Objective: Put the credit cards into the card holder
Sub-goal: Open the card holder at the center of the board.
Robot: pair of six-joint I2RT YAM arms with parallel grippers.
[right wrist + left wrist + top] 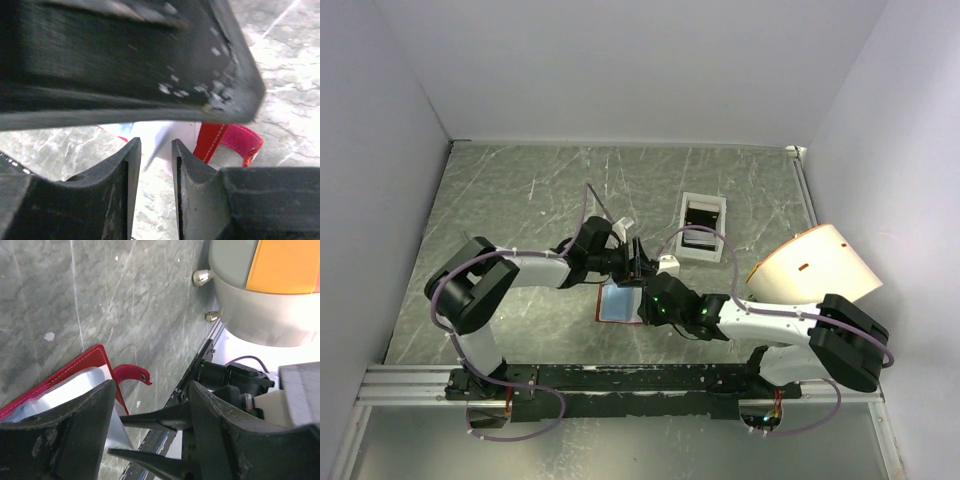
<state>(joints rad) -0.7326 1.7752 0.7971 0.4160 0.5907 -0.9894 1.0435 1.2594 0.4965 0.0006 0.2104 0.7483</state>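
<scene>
Fingers of the right arm [120,190] stand a narrow gap apart, with nothing visibly pinched, at the right edge of the card holder [618,303]. The holder lies open and flat on the grey marbled tabletop [520,190], mid-scene, just beyond the arm bases. It is red outside with pale stitching along the rim and has pale blue-grey pockets inside. A curved red snap tab [131,374] sticks out from one edge. The left arm's fingers [75,440] hang spread wide over its far edge, gripping nothing. Farther off sits a white open-topped box [703,226].
</scene>
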